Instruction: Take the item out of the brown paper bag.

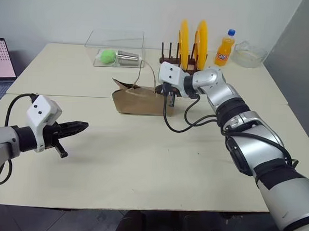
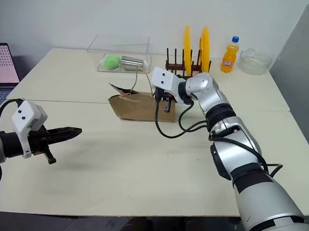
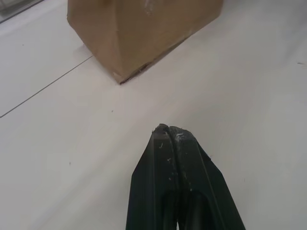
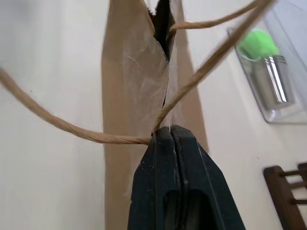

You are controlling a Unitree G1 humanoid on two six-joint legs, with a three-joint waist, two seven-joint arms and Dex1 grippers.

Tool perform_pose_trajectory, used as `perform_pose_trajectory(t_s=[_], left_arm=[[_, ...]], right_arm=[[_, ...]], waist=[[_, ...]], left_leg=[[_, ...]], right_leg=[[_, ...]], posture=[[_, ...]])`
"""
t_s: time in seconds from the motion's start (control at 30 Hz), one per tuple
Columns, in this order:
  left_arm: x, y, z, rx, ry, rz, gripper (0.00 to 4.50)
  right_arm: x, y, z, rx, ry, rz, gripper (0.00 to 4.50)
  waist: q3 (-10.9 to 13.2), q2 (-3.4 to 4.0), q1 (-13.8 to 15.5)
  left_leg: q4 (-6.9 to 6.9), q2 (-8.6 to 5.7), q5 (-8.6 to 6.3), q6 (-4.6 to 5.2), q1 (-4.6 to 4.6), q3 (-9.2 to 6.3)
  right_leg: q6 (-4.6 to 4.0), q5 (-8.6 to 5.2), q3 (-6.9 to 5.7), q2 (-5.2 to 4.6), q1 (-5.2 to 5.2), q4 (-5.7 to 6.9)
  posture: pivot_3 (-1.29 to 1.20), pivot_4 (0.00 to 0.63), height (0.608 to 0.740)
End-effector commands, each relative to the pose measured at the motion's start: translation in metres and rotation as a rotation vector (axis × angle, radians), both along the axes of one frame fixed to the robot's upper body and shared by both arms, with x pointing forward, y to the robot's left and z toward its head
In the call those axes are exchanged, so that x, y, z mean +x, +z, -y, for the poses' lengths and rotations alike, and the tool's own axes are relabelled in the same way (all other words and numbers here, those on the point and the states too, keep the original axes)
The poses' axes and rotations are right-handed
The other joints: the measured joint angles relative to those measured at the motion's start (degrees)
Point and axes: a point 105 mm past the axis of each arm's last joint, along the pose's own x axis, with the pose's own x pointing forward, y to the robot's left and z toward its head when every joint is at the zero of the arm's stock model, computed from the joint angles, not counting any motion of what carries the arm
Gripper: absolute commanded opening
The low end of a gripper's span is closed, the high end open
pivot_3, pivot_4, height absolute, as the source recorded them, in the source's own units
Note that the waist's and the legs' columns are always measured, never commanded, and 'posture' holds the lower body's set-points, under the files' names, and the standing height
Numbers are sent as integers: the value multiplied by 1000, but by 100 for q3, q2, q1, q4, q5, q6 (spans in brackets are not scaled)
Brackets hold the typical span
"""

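The brown paper bag (image 1: 138, 100) stands creased in the middle of the table, one thin handle loop (image 1: 142, 68) rising above it. My right gripper (image 4: 170, 128) is at the bag's right end, at its top edge, shut on a twisted-paper handle (image 4: 72, 125) whose strands meet at its tips. The bag's mouth (image 4: 162, 21) is a narrow dark slit, and the item is hidden. My left gripper (image 1: 82, 126) hangs over bare table well to the left and in front of the bag, shut with nothing in it.
A clear box (image 1: 117, 41) at the back holds a green ball (image 1: 107, 56) and a metal cup (image 1: 128, 57). Behind the bag stands a plate rack with yellow plates (image 1: 192, 41), then an orange soda bottle (image 1: 225, 49) and a glass bowl (image 1: 249, 54). A laptop (image 1: 2, 61) sits far left.
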Motion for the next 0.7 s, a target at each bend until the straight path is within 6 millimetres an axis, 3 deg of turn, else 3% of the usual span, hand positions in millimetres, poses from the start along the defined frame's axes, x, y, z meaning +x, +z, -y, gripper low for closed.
perform_pose_trajectory(t_s=[0.03,0.4,0.57,0.7], left_arm=[[-7,12,5,22,-46,28,0],[-17,10,21,38,-153,-10,0],[-17,8,26,38,-183,-17,0],[-18,5,29,47,-205,-25,0]], right_arm=[[-9,0,-1,-5,69,-27,30],[-44,-23,0,-82,249,-127,30],[-54,-21,-1,-80,275,-135,30],[-57,-6,1,-42,275,-90,30]], waist=[[0,0,0],[0,0,9],[1,2,11],[1,2,13]], left_leg=[[-1,0,0,0,1,0],[-6,0,0,0,0,-3],[-6,0,0,0,0,-3],[-7,0,0,-1,0,-3]], right_leg=[[0,0,0,0,0,0],[0,0,-3,-2,-1,-1],[0,0,-4,-2,-2,-1],[0,0,-4,-2,-2,-2]], posture=[[0,150,740],[0,150,740],[0,150,740],[0,150,740]])
